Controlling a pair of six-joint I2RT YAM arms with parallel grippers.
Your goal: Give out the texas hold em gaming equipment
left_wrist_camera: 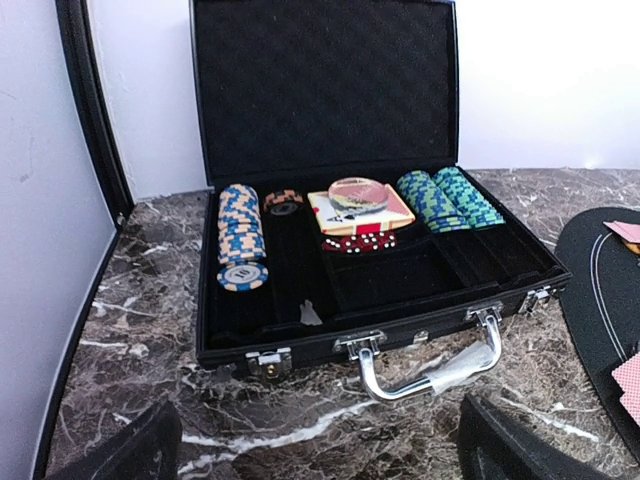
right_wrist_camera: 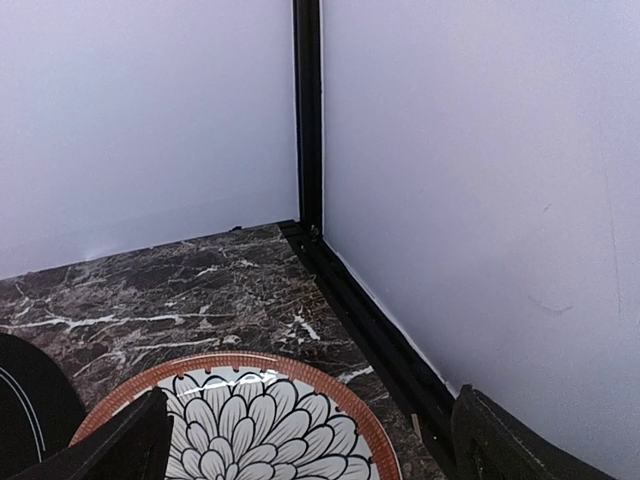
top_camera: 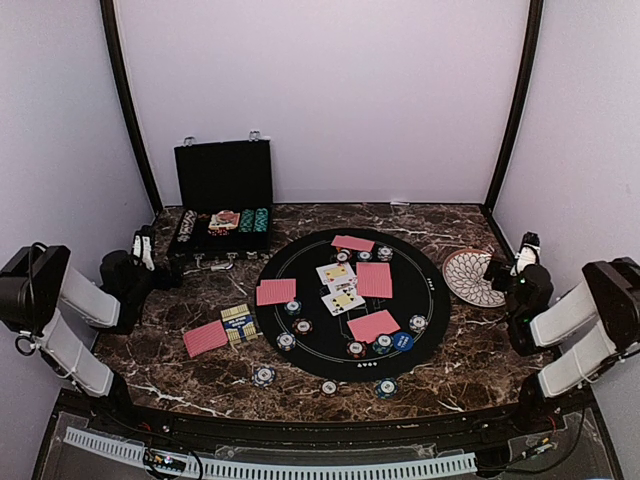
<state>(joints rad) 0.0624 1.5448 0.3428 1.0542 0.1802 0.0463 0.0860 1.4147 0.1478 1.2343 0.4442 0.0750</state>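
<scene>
1. Top view: the left gripper (top_camera: 143, 247) sits at the left of the frame, just beside the open black case (top_camera: 222, 205). Its fingers are spread and hold nothing.
2. Also here, the right gripper (top_camera: 524, 252) is at the right edge by the patterned plate (top_camera: 468, 276), likewise wide apart and empty.
3. Red-backed cards (top_camera: 374, 279) and face-up cards (top_camera: 338, 285) lie on the round black felt mat (top_camera: 345, 355) at centre. One more red-backed card is left of the mat. Poker chips (top_camera: 263, 376) ring the mat's lower rim, and the blue marker disc (top_camera: 402, 341) sits lower right on it.
4. Left wrist view: the left gripper (left_wrist_camera: 315, 450) faces the case (left_wrist_camera: 330, 90) with the jaws parted. Inside are a blue-and-orange chip stack (left_wrist_camera: 240, 235) at the left and green chip stacks (left_wrist_camera: 448, 198) at the right, with red dice (left_wrist_camera: 360, 241) between them.
5. I judge the next fetch comes from the case. I would come in from above over one stack and keep clear of the handle (left_wrist_camera: 430, 365) and the raised lid. I would pinch only the top chips so the row does not topple.
6. Right wrist view: the right gripper (right_wrist_camera: 300, 445) hangs open over the plate (right_wrist_camera: 250, 365) near the corner. No cards or chips are in view, so I would leave it parked.
</scene>
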